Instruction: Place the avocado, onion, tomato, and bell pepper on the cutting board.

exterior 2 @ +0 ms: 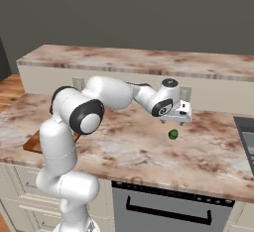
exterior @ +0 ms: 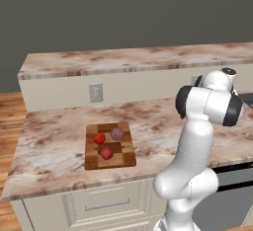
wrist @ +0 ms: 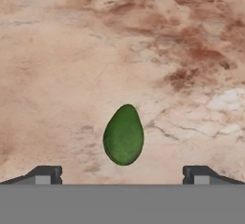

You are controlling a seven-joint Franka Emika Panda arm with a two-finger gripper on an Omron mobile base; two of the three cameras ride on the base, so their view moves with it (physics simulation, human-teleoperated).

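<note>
Hand view | claw (wrist: 122, 175) spread wide, holding nothing | avocado (wrist: 123, 135) between tips, bare counter (wrist: 72, 50) around

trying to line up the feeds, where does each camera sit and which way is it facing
Left base view: behind the arm's left, looking forward and down at the cutting board with tomato, onion, bell pepper; arm at lower right.
Right base view: behind its right; arm from lower left, gripper above the avocado.
Hand view: on the hand, facing down at the avocado; open fingertips at the bottom.
Shared: both base views show the counter.
</note>
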